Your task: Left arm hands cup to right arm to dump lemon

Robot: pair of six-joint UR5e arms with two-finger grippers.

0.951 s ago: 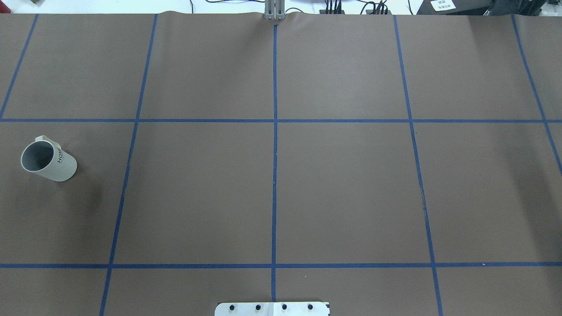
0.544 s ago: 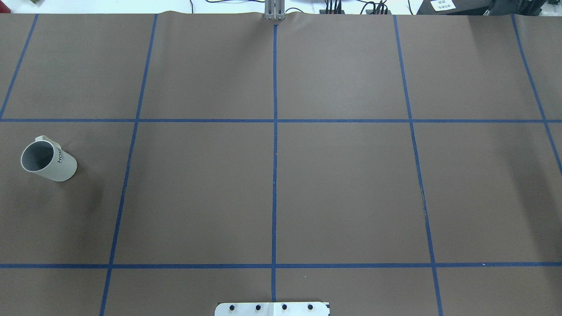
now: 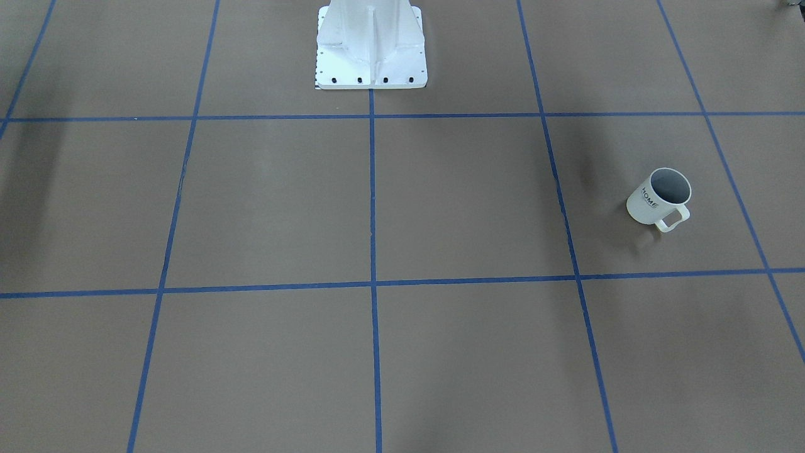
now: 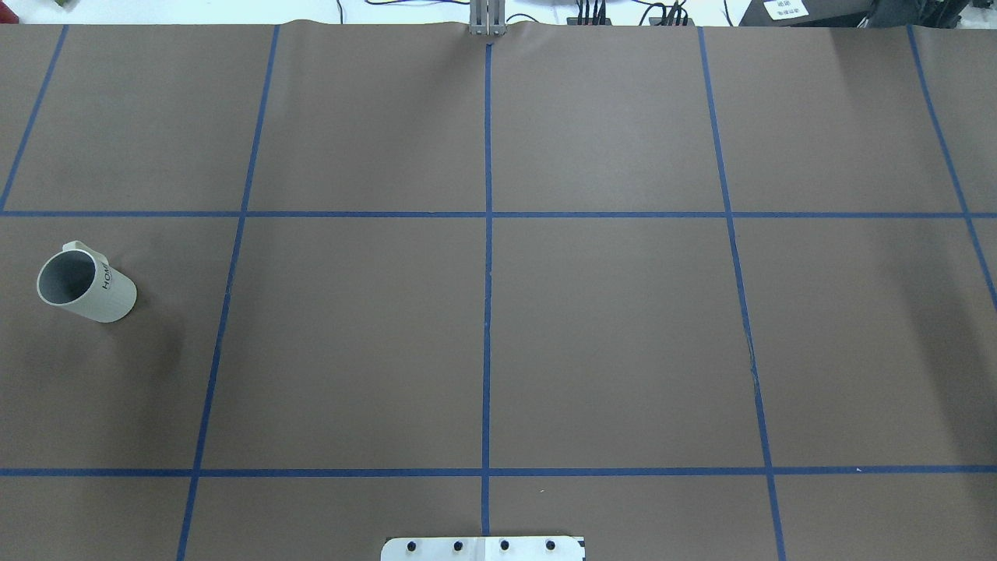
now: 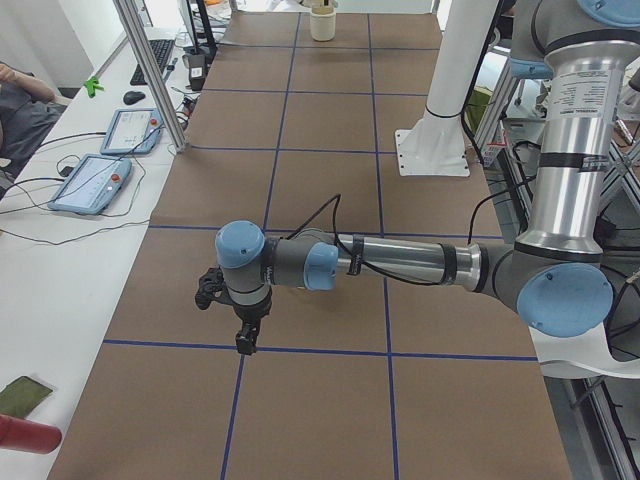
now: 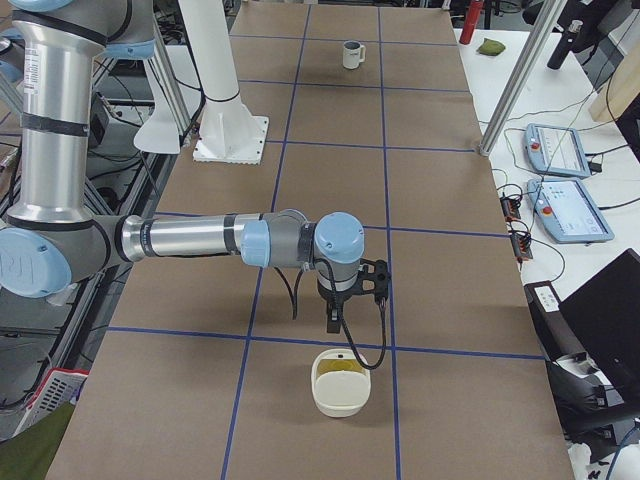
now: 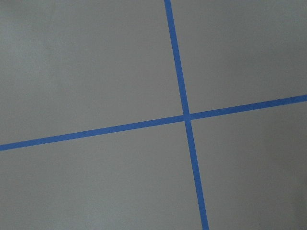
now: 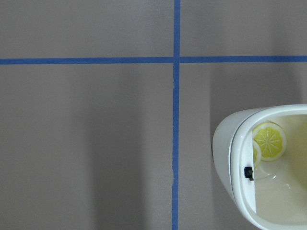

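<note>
The white "HOME" cup (image 4: 86, 284) stands upright at the table's left end, its handle to the far side. It also shows in the front view (image 3: 659, 198) and small at the far end of the right side view (image 6: 352, 53). Its inside looks grey and no lemon shows in it. A lemon (image 8: 269, 141) slice lies in a white bowl (image 8: 230, 158), with a second slice partly hidden beside it. The left gripper (image 5: 244, 340) points down over the table; it is open. The right gripper (image 6: 333, 322) hangs just behind the bowl (image 6: 340, 400); it is open.
The brown table cover carries a blue tape grid (image 7: 186, 116). The white robot pedestal (image 3: 371, 44) stands at mid-table on the robot's side. Tablets and cables lie beyond the operators' edge (image 5: 100, 180) (image 6: 565, 210). The bowl also shows at the far end (image 5: 322, 22).
</note>
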